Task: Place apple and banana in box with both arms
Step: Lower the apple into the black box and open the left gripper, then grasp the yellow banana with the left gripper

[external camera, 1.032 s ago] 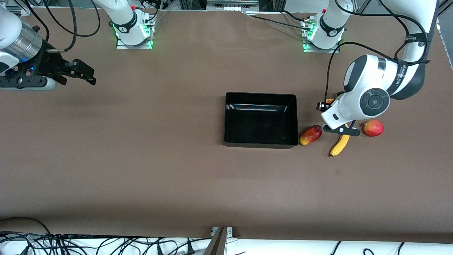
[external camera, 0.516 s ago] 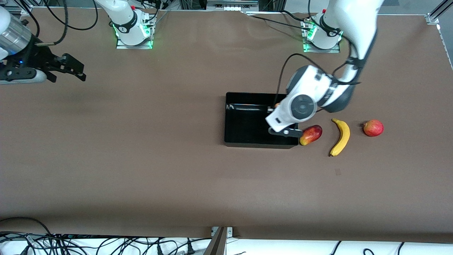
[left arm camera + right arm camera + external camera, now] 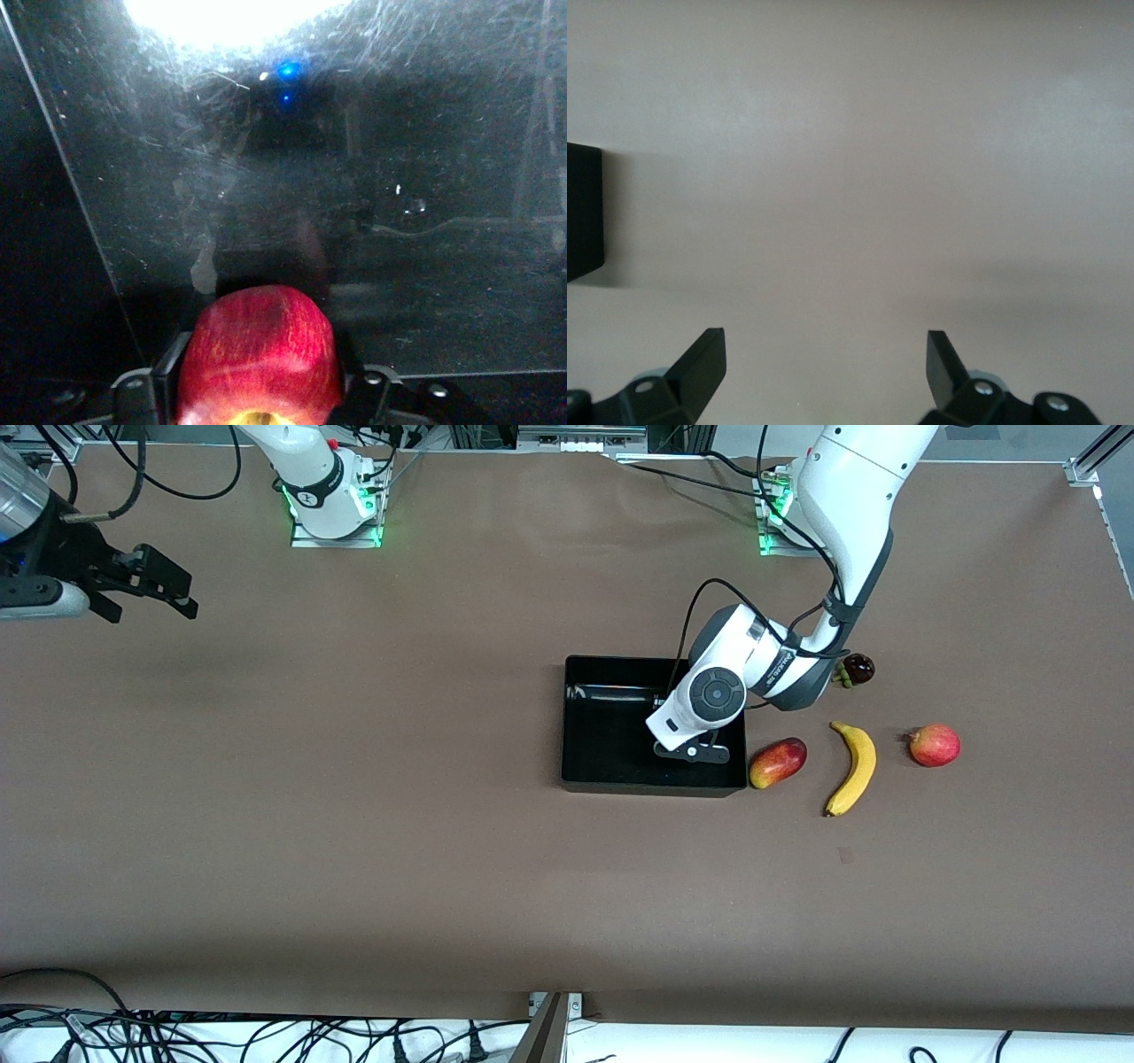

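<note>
Red apple (image 3: 259, 352) sits gripped in the left claw (image 3: 693, 752) over the box (image 3: 611, 766), frame centre; released high, it might bounce out; right claw (image 3: 146, 584) waits open, upper left

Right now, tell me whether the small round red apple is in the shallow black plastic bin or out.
Not released: the left gripper holds the small red apple just above the black bin's floor.

Just off centre frame, the box (image 3: 567, 717) sits on the table (image 3: 354, 824). The left gripper (image 3: 257, 398) hangs over it, the apple (image 3: 259, 350) between its fingers. Beside the box, toward the left arm's end, lie a mango (image 3: 778, 763), the banana (image 3: 852, 766) and a round fruit (image 3: 935, 745), with a small fruit (image 3: 857, 668) higher in frame. The right gripper (image 3: 182, 595) waits spread over the table in the upper corner at the right arm's end.
</note>
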You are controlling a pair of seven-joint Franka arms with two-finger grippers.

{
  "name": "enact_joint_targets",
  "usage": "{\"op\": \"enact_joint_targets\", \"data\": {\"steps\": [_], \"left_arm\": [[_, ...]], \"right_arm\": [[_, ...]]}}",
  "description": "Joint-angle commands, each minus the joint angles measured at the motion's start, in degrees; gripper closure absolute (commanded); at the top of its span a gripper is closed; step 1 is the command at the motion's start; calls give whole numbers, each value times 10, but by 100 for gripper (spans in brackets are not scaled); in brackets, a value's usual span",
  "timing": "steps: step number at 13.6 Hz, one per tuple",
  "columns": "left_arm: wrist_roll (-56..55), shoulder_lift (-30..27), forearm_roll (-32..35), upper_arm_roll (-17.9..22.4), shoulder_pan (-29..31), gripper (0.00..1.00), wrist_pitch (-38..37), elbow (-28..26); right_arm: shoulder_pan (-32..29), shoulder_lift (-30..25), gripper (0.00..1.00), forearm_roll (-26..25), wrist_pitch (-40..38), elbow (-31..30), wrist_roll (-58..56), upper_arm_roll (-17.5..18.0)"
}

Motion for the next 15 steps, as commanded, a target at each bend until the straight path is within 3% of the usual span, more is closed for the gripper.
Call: {"op": "enact_joint_targets", "data": {"steps": [1,4,7,9,12,15], "left_arm": [[-2,-19,13,1,2,0,1,0],[-1,-51,13,8,8,0,-55,30],[28,-69,17,9,57,0,-224,138],[81,-66,67,12,98,0,-280,173],[238,-36,112,12,179,0,-261,169],[413,32,128,13,258,0,-129,155]], "right_arm": [[-8,2,0,-13,-15,14,-12,4],[-4,30,0,-30,7,16,-4,11],[-3,49,0,-32,14,34,-12,11],[-5,58,0,-37,-12,48,-13,9],[-3,59,0,-37,-15,59,-12,11],[-3,59,0,-35,-13,60,-11,11]]}}
